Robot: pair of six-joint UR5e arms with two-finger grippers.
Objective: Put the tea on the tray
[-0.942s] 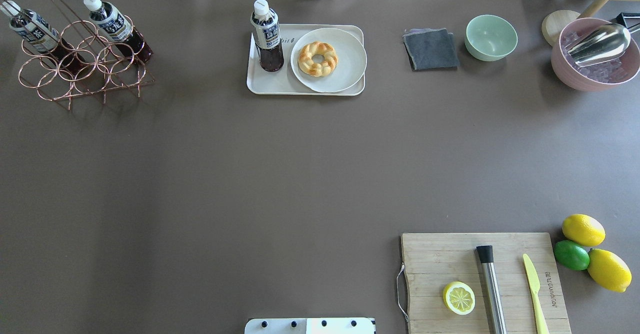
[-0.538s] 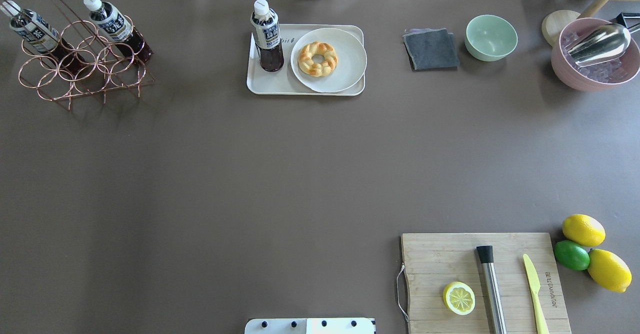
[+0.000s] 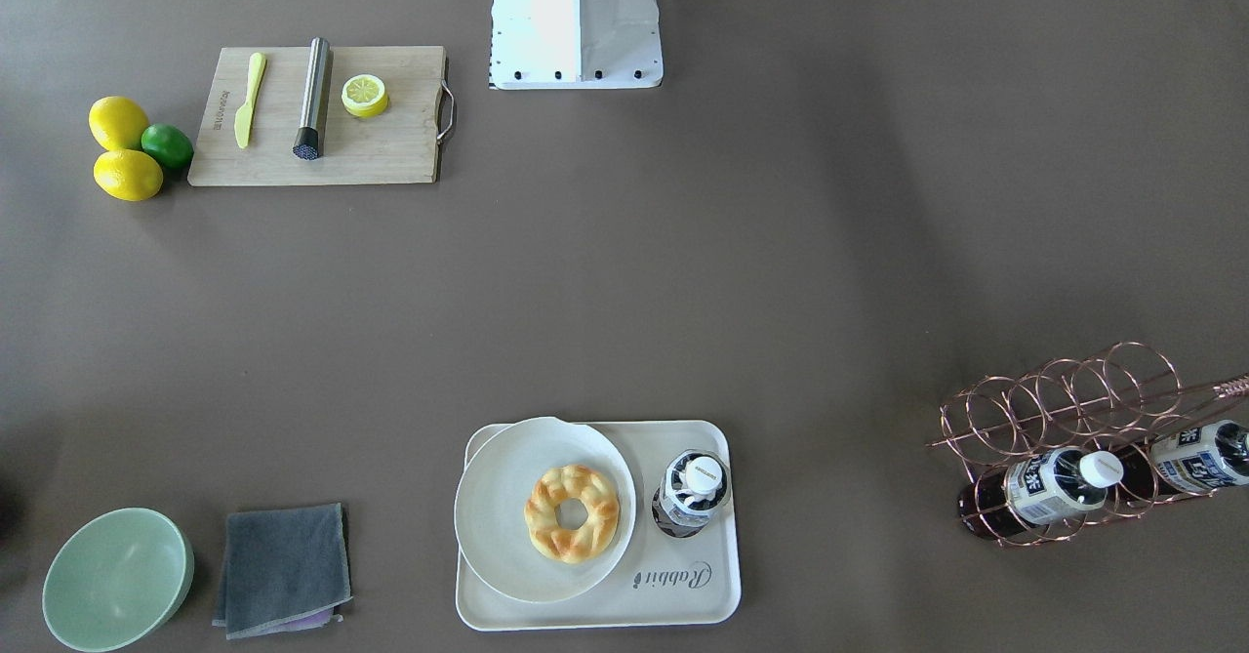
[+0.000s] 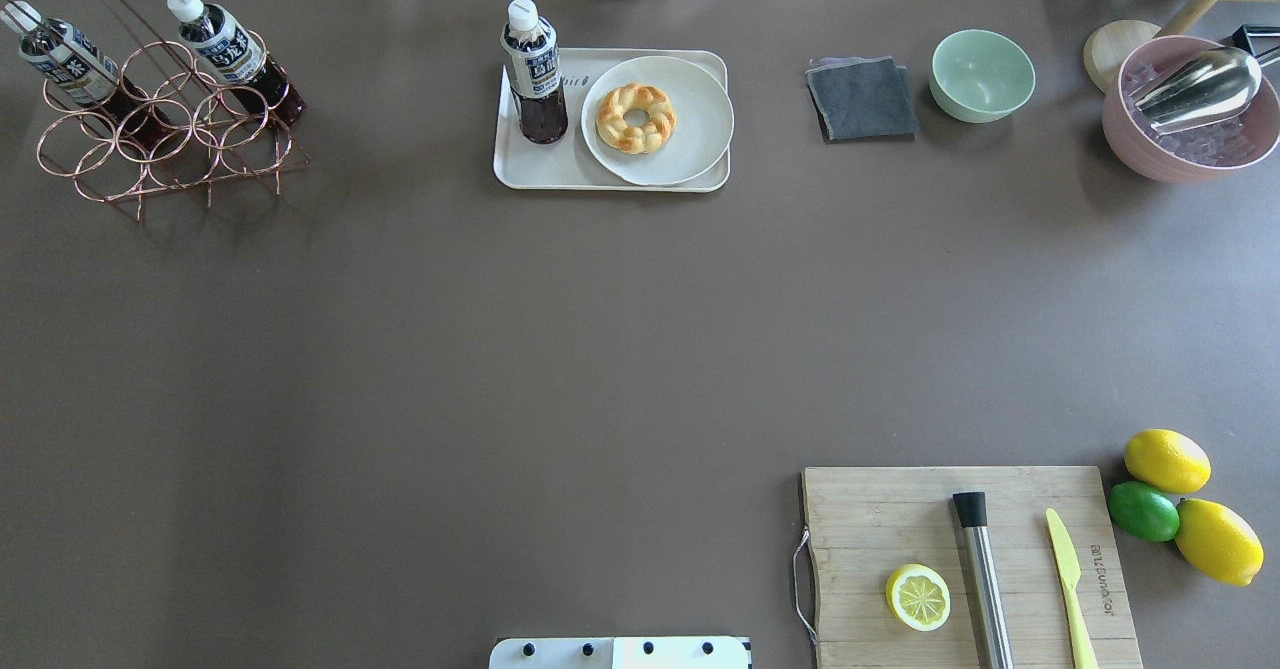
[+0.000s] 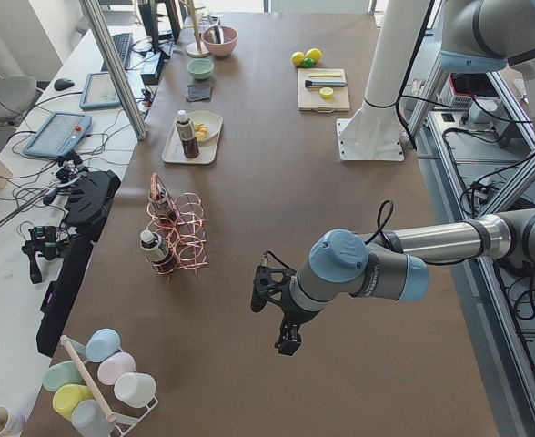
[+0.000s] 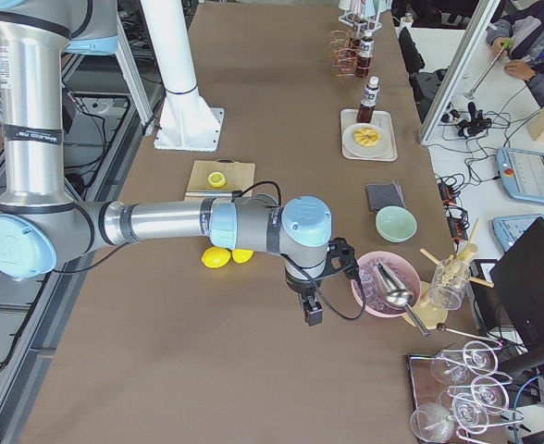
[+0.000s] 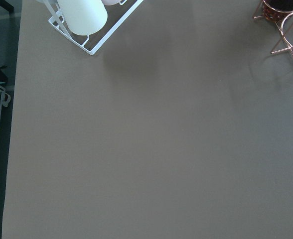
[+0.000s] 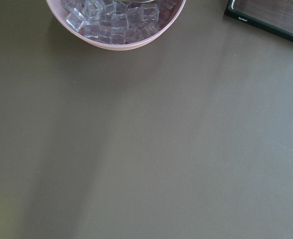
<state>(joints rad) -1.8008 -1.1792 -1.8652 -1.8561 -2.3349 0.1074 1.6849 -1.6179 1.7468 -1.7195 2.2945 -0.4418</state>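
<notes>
One tea bottle with a white cap stands upright on the left part of the cream tray; it also shows in the front view on the tray. Two like bottles lie in a copper wire rack at the far left. My left gripper hangs over bare table past the rack, far from the tray. My right gripper hangs beside the pink ice bowl. Both show only in the side views, and both are open.
A white plate with a ring pastry shares the tray. A grey cloth, green bowl and pink bowl of ice with a scoop stand at the back right. A cutting board with knife and half lemon, plus lemons and a lime, lie front right.
</notes>
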